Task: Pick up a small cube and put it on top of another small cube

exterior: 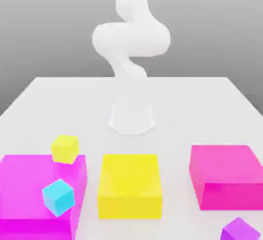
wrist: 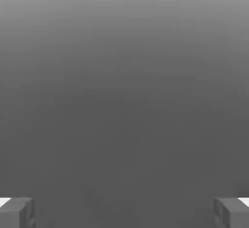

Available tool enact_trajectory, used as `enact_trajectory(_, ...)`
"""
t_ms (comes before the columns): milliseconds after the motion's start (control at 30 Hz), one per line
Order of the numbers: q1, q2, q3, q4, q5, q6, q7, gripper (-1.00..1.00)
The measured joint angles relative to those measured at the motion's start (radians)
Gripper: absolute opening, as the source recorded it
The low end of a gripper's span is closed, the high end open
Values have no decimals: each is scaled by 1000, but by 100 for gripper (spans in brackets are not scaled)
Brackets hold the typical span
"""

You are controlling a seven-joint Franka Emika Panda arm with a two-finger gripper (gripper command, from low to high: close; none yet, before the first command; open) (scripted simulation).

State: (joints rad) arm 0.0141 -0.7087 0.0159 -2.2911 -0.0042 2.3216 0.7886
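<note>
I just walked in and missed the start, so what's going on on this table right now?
Nothing is being handled yet. The white robot arm is raised above the table, and in the hand view its fingers are spread wide with nothing between them. The small purple cube sits untouched near the exterior view's right. The small cyan cube rests on a big magenta block, with the small yellow cube at that block's far edge.

We see the small cube [exterior: 240,230]: plain purple, far smaller than the flat blocks. It sits on the white counter [exterior: 180,100], turned so a corner faces the camera, partly cut by the frame edge. Relative to the magenta block [exterior: 226,175]: just in front of its near face, apart from it, not touching. Nothing stacked on it.
</note>
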Motion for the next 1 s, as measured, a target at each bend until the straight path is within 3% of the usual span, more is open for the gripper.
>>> enact_trajectory(1000, 209, 1096, 168, 108, -136, 259, -74, 0)
